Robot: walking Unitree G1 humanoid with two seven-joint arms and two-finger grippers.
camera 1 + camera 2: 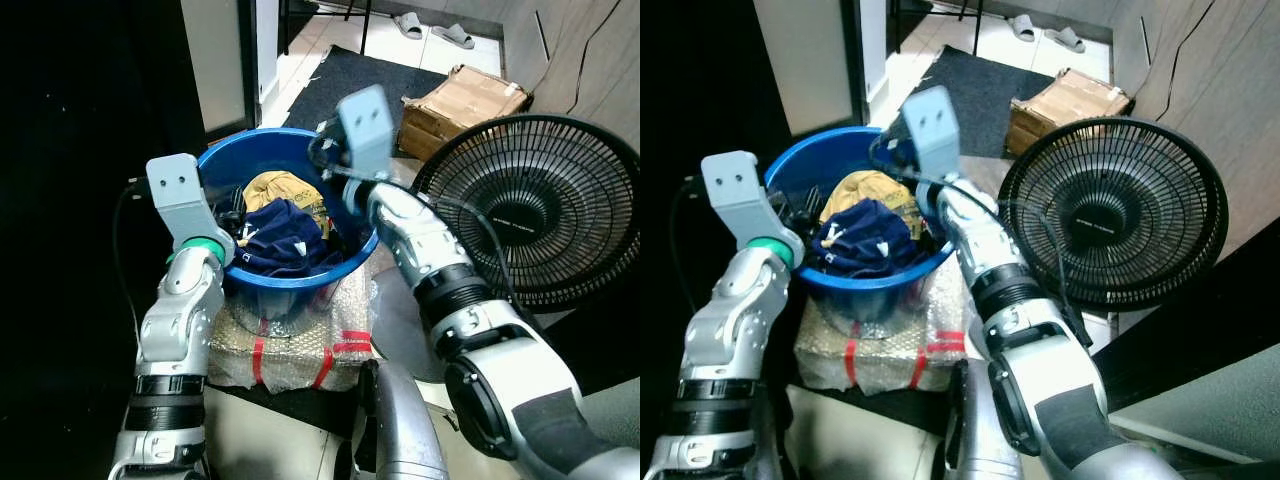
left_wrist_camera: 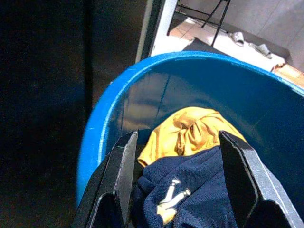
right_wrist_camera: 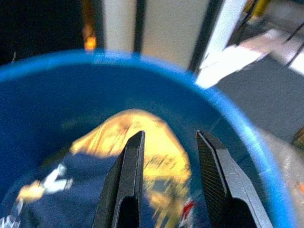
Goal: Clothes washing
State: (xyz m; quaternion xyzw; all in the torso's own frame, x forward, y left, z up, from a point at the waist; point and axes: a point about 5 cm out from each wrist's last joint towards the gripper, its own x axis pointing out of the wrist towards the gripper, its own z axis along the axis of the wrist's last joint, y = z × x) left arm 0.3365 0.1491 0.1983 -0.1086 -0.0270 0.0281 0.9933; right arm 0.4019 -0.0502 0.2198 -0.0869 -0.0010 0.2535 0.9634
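Reaching into the blue basin (image 1: 262, 282), both grippers, left (image 2: 175, 190) and right (image 3: 166, 180), have jaws spread; navy garment (image 1: 285, 238) and yellow garment (image 1: 280, 187) lie ungrasped, washing apparently barely begun.

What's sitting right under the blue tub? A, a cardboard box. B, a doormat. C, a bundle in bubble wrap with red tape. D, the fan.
C: the tub rests on a bubble-wrapped bundle with red tape; the box, fan and mat lie apart.

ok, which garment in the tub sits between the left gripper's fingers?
The navy garment with the yellow print, nearest the open left gripper. The yellow garment lies beyond it in the blue tub.
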